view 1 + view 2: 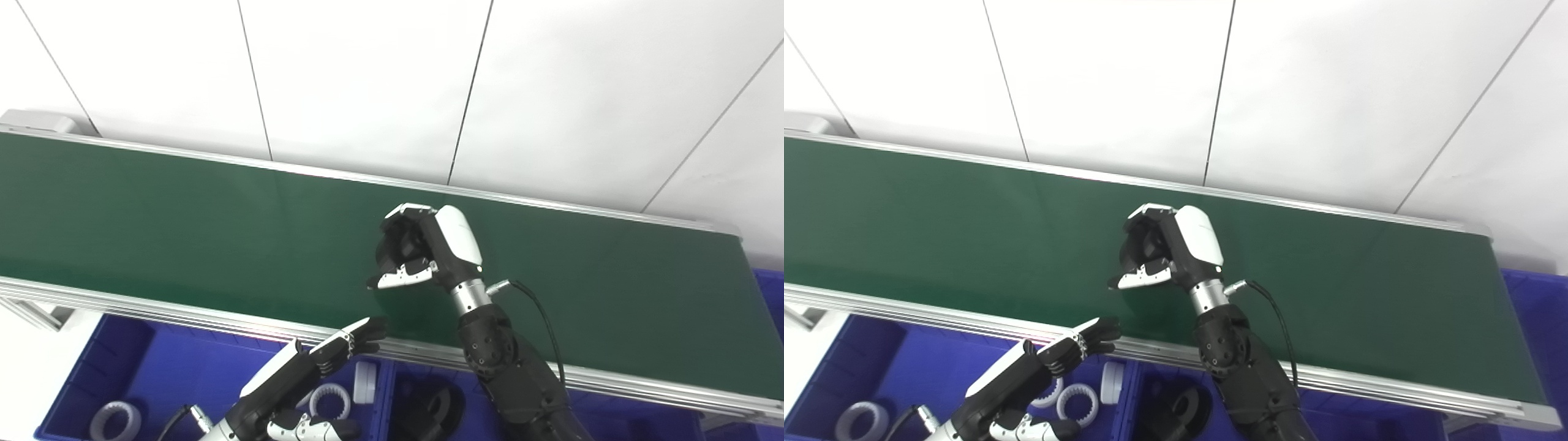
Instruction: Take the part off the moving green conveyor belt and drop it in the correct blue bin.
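The green conveyor belt (184, 233) runs across the view, and no loose part shows on it. My right hand (422, 248) hovers over the middle of the belt, its fingers curled round a dark part that is mostly hidden in its grip. The thumb (401, 278) sticks out to the left. My left hand (306, 367) is low at the belt's near rail, above the blue bins, with its fingers stretched out flat and nothing in it. The right hand also shows in the right eye view (1167, 248).
A blue bin (122, 361) below the belt's near edge holds white rings (116, 421). The blue bin to its right (625, 422) holds a black ring (432, 407). Another blue bin (773, 294) shows at the belt's right end. A white panelled wall stands behind.
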